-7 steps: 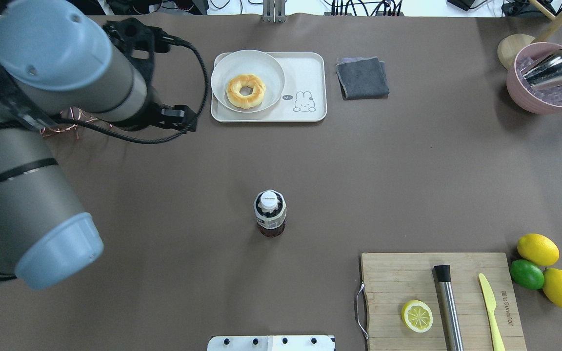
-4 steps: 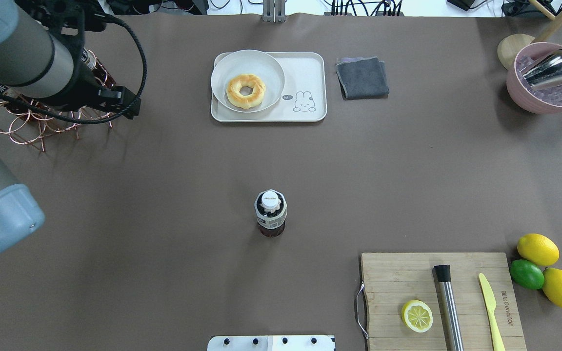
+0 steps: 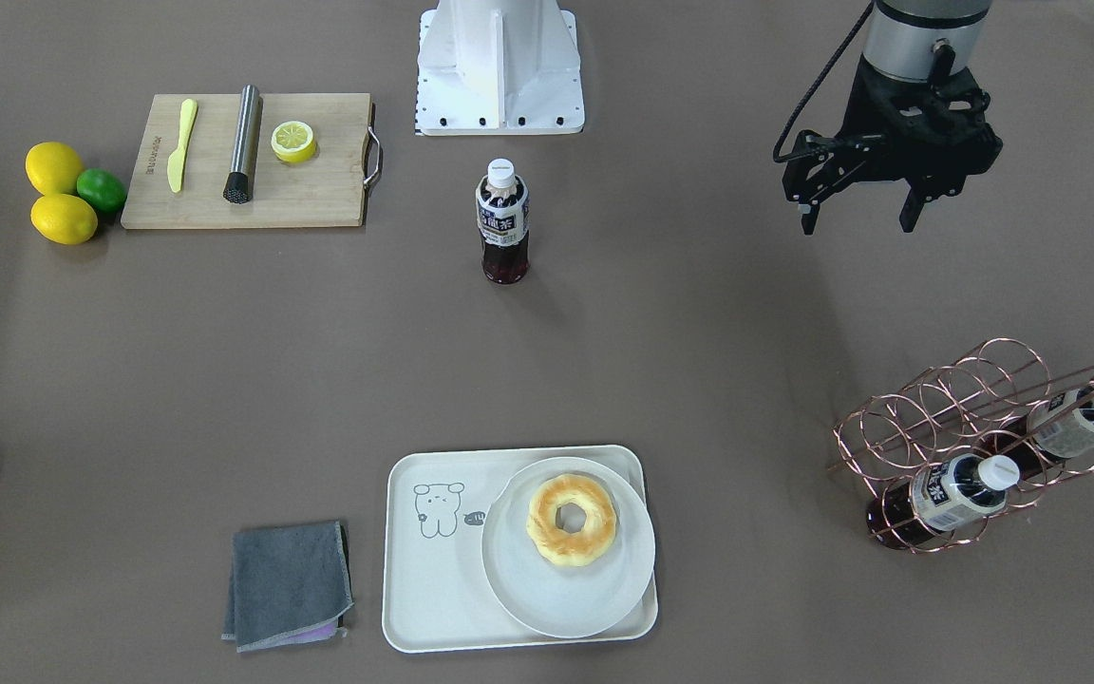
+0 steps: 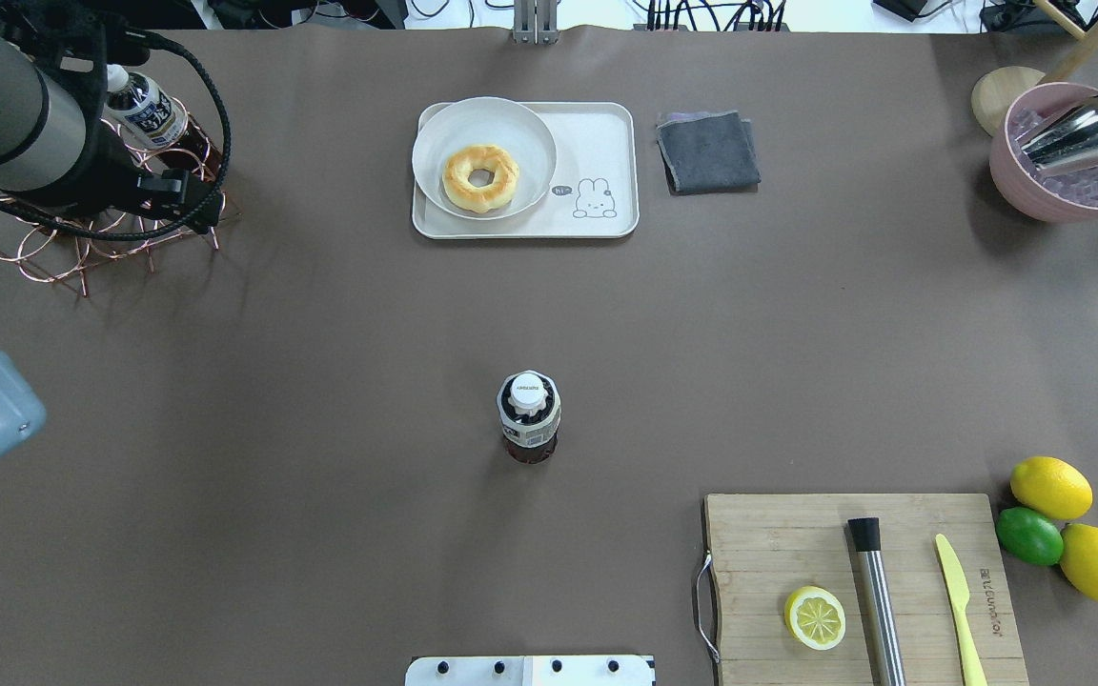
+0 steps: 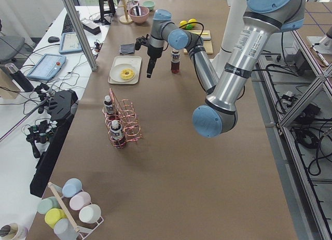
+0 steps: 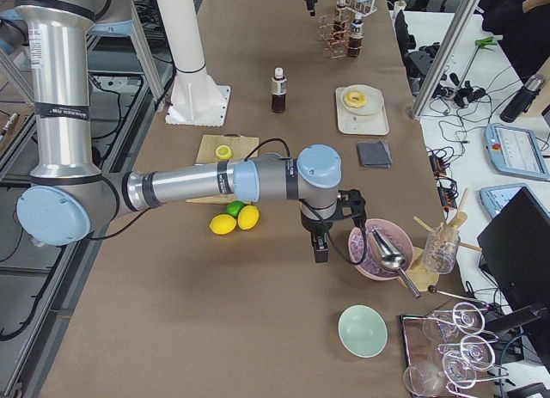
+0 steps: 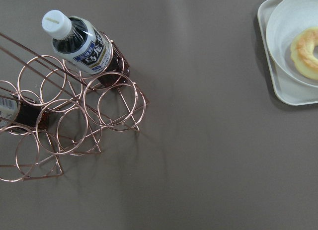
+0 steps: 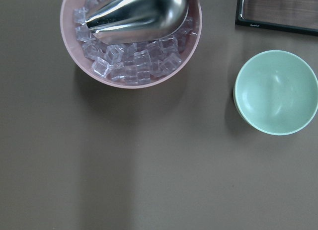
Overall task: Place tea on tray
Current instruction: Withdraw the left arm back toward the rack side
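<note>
One tea bottle (image 3: 503, 223) stands upright alone mid-table, also seen from above as tea (image 4: 528, 416). Two more alike stand in a copper wire rack (image 3: 974, 446); both of them (image 7: 82, 41) show in the left wrist view. The cream tray (image 3: 433, 579) with a bear drawing holds a round plate (image 3: 604, 589) with a doughnut. My left gripper (image 3: 857, 226) hangs open and empty above the table, between the standing bottle and the rack, well apart from both. My right gripper (image 6: 318, 250) shows only in the exterior right view, beside a pink ice bowl; it is open and empty.
A grey cloth (image 4: 707, 151) lies right of the tray (image 4: 597, 143). A wooden board (image 4: 797, 543) with half a lemon, a muddler and a knife sits front right, beside lemons and a lime (image 4: 1029, 535). The pink ice bowl (image 4: 1006, 181) with a scoop is far right.
My left arm has swung left, away from the tray side and over the copper rack. The standing bottle, tray and plate have not moved.
</note>
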Action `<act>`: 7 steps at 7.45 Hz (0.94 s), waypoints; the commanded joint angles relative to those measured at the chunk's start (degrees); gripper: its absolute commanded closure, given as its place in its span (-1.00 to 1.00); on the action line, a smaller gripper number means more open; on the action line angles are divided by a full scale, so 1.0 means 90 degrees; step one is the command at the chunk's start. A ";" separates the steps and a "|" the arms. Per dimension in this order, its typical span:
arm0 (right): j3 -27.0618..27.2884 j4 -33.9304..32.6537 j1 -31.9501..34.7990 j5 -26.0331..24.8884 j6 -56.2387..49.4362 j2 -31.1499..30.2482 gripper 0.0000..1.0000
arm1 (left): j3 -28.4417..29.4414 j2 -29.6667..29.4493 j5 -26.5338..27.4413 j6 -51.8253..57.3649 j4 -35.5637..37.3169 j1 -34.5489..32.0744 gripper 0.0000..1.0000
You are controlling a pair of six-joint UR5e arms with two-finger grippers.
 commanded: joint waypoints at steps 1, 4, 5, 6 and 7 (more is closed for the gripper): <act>0.0518 -0.0062 -0.0615 0.0020 0.0885 0.0111 -1.00 | -0.0196 0.1414 -0.0577 0.2269 -0.0011 -0.1572 -0.96; 0.1076 -0.0614 -0.1846 0.0157 0.2370 0.1025 -1.00 | 0.0836 0.1841 -0.1120 0.4968 -0.0021 -0.3307 -0.96; 0.1233 -0.1295 -0.2226 0.0089 0.2577 0.1697 -1.00 | 0.1042 0.1832 -0.1120 0.5409 -0.0021 -0.3552 -0.96; 0.1273 -0.1901 -0.2646 -0.0105 0.3110 0.2506 -1.00 | 0.1218 0.1832 -0.1120 0.5568 -0.0022 -0.3748 -0.96; 0.1312 -0.2023 -0.3259 -0.0523 0.3667 0.2930 -1.00 | 0.1433 0.1812 -0.1120 0.5889 -0.0089 -0.3991 -0.96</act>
